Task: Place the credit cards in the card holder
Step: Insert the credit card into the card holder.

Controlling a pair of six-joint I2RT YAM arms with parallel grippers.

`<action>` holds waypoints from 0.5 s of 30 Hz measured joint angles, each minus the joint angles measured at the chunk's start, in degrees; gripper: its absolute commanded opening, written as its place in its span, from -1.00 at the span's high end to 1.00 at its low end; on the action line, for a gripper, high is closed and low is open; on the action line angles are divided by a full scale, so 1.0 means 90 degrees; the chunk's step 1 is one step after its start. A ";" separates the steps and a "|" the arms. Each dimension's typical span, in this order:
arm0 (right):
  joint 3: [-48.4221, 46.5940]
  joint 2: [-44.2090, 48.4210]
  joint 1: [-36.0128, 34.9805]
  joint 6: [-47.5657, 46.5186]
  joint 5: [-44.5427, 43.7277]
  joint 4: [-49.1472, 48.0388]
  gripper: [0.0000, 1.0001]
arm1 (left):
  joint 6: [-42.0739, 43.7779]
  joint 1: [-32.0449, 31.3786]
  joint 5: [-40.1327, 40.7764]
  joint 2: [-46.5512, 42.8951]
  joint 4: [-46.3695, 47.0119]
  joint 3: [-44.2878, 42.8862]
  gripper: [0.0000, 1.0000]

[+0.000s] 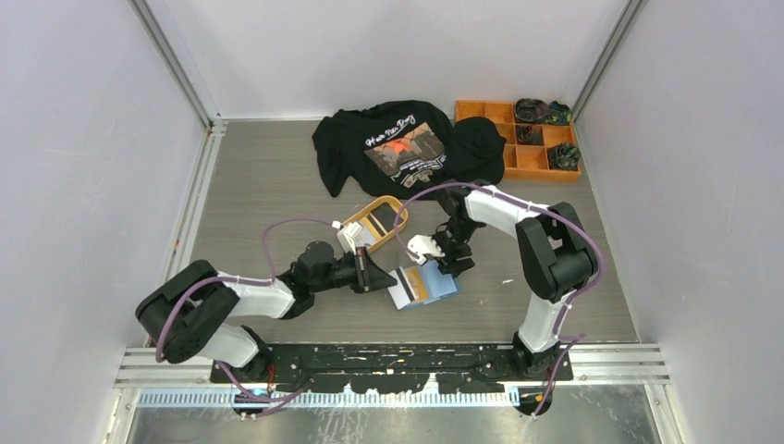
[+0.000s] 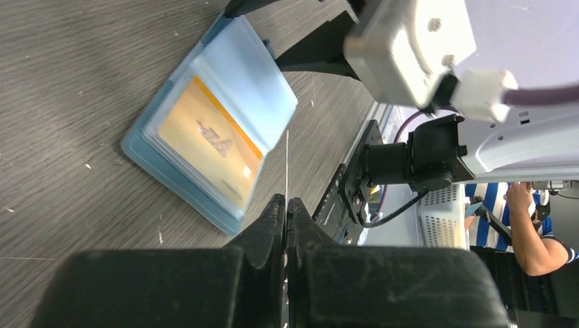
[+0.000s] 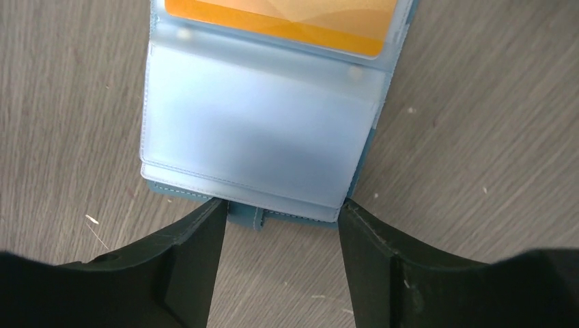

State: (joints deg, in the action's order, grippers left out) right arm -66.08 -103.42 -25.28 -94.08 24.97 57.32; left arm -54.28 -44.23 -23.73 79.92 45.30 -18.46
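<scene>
- My left end effector (image 2: 285, 205) is clamped tight on a thin white card (image 2: 287, 160). The left wrist view shows the card edge-on, sticking out past the fingertips.
- The card holder (image 1: 442, 281) lies open and flat on the counter (image 1: 277, 185), at the middle of the top view. Its lighter blue pockets face up.
- In the top view the held card sits at the holder's left side. I cannot tell whether it touches the holder or hangs just above it.
- An orange card (image 3: 273, 17) sits in a pocket at the top of the right wrist view. The pocket below it shows only frosted blue.
- My right end effector (image 3: 280, 222) is partly spread. Its fingers stand either side of the holder's teal tab at the near edge, and nothing is clamped between them.
- Toward the top of the top view lies a black T-shirt (image 1: 398, 143), with an orange compartment box (image 1: 518, 139) at upper right.
- An oval tray (image 1: 374, 222) sits just above the left end effector.
</scene>
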 measured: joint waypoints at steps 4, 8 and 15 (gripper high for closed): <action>0.0005 0.0000 -0.0323 0.0000 0.0015 0.0049 -0.26 | -0.0272 0.0000 0.0012 0.0442 0.0323 0.0051 1.00; 0.0041 0.0049 -0.0709 0.0352 0.0029 -0.0012 -0.36 | -0.0563 -0.0058 0.0175 0.0576 0.0605 0.0216 1.00; 0.0216 0.0971 -0.0644 0.1071 0.0078 -0.0051 -0.56 | -0.0942 -0.0588 0.0899 0.0576 0.1037 0.0617 1.00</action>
State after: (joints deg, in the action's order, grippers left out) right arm -64.14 -94.67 -31.07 -84.44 25.67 56.86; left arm -62.76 -49.52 -15.64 85.10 54.63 -12.91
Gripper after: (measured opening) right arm 0.760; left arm 0.009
